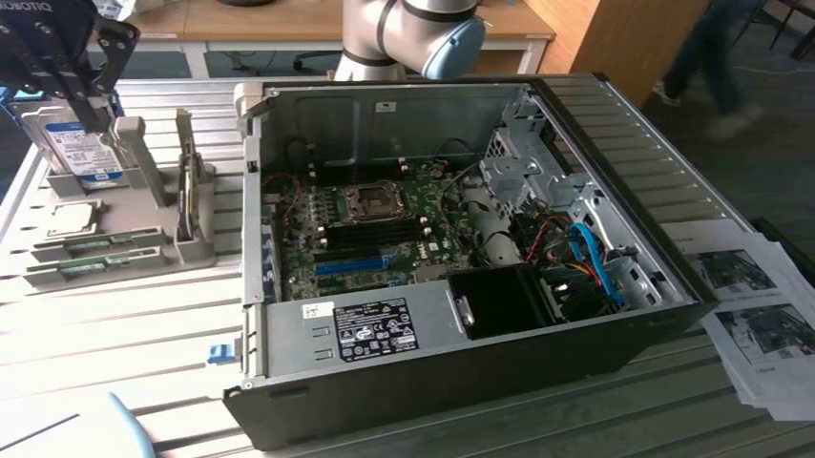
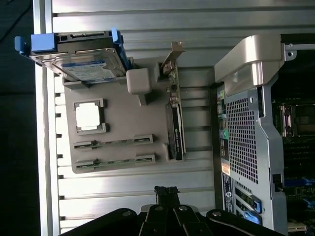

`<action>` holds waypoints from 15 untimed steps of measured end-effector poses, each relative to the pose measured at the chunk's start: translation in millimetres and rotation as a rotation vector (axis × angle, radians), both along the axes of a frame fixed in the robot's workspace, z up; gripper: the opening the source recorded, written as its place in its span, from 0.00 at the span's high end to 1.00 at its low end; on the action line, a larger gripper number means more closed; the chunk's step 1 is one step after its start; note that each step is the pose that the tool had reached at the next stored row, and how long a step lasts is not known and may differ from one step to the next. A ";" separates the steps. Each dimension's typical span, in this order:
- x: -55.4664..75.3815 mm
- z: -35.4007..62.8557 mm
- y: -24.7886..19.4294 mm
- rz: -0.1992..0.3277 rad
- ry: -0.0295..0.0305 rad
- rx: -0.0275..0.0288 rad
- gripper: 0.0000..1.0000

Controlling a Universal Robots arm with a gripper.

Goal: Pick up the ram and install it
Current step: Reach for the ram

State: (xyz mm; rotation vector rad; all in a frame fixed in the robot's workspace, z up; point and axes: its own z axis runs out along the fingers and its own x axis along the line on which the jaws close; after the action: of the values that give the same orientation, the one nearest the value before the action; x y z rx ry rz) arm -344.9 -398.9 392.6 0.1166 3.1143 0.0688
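Note:
Two green ram sticks (image 1: 95, 246) lie side by side in grooves at the near end of a grey parts holder (image 1: 128, 253), at the exterior view's left. In the wrist view the ram sticks (image 2: 113, 142) sit just below a square silver processor chip (image 2: 88, 117). My black gripper (image 1: 95, 119) hangs above the far end of the holder, over the hard drive, well above the sticks. In the wrist view, the gripper (image 2: 166, 191) has its fingers together with nothing between them. The open computer case (image 1: 446, 382) shows its motherboard (image 1: 369, 234) with dark memory slots.
A hard drive with blue rails (image 2: 83, 61) and an expansion card (image 2: 174, 118) stand on the holder. The arm's base (image 1: 407, 38) rises behind the case. Printed sheets (image 1: 758, 305) lie at the exterior view's right. A person's legs (image 1: 707, 57) are in the background.

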 end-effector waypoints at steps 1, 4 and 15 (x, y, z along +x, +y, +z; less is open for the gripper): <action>-1.8 0.0 0.0 0.000 0.0001 0.0000 0.91; -7.7 -0.1 0.0 0.000 0.0002 0.0000 0.91; -27.7 -0.3 0.0 0.000 0.0013 0.0000 0.91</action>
State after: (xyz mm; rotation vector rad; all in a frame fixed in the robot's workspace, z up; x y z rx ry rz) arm -372.6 -398.9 392.3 0.1167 3.1156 0.0688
